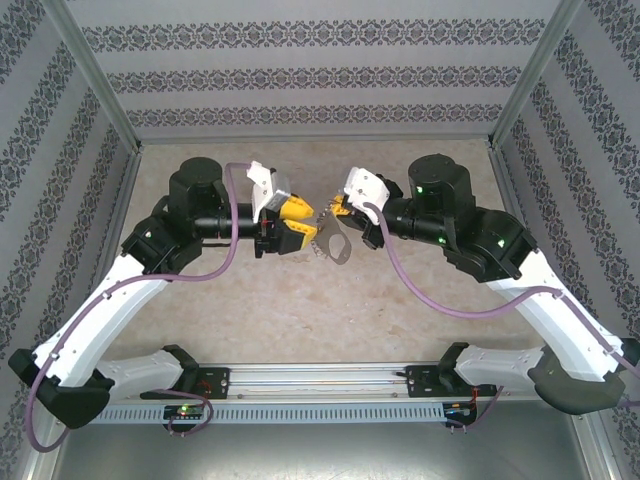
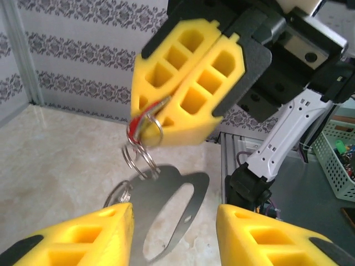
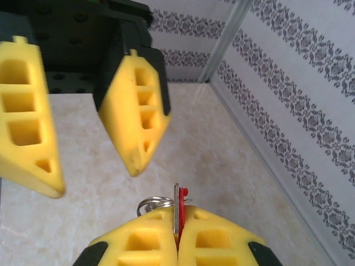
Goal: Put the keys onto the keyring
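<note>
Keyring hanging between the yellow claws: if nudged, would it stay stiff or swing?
The keyring looks like flat thin metal, so probably stiff and light. It hangs by small loose rings from the red key in the shut right gripper, so a nudge would likely swing or twist it. Its smooth face may slip.

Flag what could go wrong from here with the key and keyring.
1. The right gripper pinches the red key at its very fingertips; it could slip out.
2. The keyring hangs from thin rings under that grip and may swing or twist.
3. The left gripper is open, so nothing steadies the loop.
</note>
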You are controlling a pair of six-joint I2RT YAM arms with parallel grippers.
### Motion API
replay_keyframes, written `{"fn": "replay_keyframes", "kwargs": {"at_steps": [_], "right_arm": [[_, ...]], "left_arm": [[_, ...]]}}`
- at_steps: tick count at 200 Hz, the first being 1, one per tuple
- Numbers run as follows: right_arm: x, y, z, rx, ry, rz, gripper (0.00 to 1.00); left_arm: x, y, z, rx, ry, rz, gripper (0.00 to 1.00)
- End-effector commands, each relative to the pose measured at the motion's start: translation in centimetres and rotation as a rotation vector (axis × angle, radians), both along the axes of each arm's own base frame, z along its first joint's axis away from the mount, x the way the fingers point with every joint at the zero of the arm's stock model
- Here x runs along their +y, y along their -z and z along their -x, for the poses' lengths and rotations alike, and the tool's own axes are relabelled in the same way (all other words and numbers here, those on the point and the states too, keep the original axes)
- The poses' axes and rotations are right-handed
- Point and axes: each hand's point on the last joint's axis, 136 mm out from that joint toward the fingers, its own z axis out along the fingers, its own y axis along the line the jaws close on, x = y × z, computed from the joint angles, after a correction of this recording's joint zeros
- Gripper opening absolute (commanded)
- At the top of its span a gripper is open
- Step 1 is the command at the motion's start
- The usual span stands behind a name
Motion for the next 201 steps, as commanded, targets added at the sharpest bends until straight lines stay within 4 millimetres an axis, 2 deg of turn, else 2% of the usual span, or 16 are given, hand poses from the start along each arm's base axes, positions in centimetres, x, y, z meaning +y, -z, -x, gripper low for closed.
{"fn": "replay_keyframes", "kwargs": {"at_steps": [1,22,51,88,114,127,156,201], "right_arm": [[-0.3,0.9,-0.9,0.008,0.051,0.058,0.0],[-0.1,4.3,-2.1,0.067,0.091,0.146,0.0],[0.2,8.7,-3.8,0.147,0.151,0.23,0.0],[1.9,11.9,-6.3,0.253,0.193,0.231,0.0],[3.6,14.3,-7.9,0.366,0.214,0.199,0.0],[4.2,15.3,-8.8,0.422,0.226,0.173,0.0],[5.8,17.4,-10.3,0.508,0.228,0.132,0.0],[8.1,20.2,-10.9,0.608,0.203,0.102,0.0]], "left_arm": [[1.0,0.1,-0.7,-0.006,-0.096,0.031,0.44],[2.3,2.7,-1.9,0.053,-0.225,0.002,0.44],[5.2,5.8,-3.5,0.112,-0.453,-0.015,0.45],[6.8,8.4,-3.9,0.17,-0.563,-0.008,0.45],[7.0,9.4,-3.9,0.205,-0.585,0.022,0.45],[7.4,9.8,-4.0,0.222,-0.614,0.064,0.49],[8.2,10.7,-4.2,0.271,-0.67,0.157,0.68],[9.4,12.0,-4.1,0.258,-0.724,0.109,0.76]]}}
